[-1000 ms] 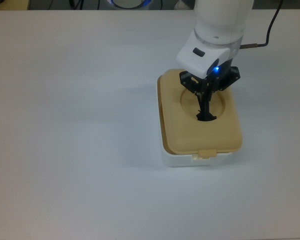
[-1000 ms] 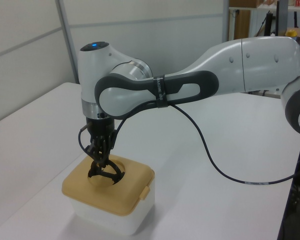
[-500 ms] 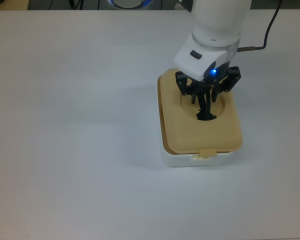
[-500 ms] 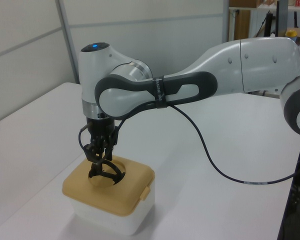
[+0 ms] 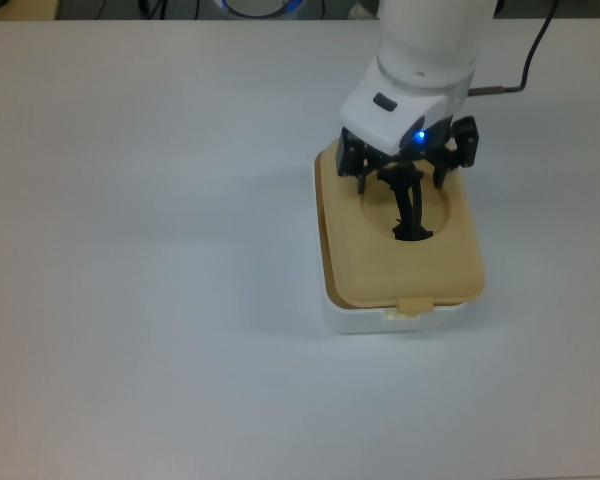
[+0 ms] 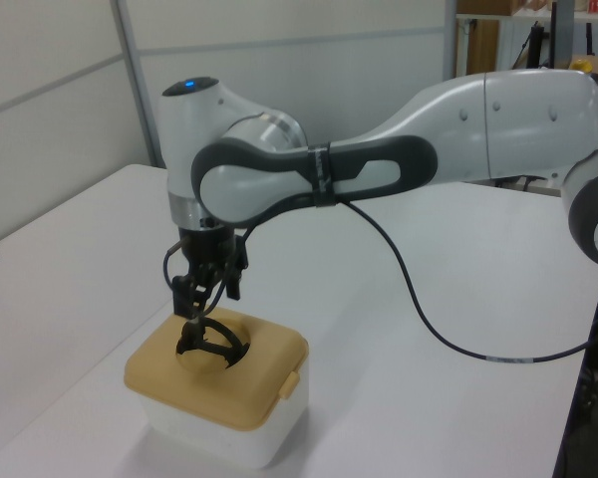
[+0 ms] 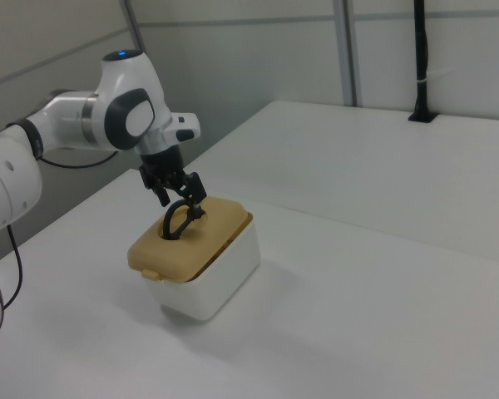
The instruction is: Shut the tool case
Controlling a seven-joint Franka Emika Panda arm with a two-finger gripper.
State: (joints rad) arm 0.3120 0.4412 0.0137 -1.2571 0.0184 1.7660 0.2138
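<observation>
White worktop fills the top view, and grey wall panels stand behind it in the left view. On the worktop sits the tool case, a white tub with its tan lid lying flat on top. A black handle stands upright in the round recess of the lid. The tool hangs just above the handle with its fingers spread apart, and it holds nothing.
</observation>
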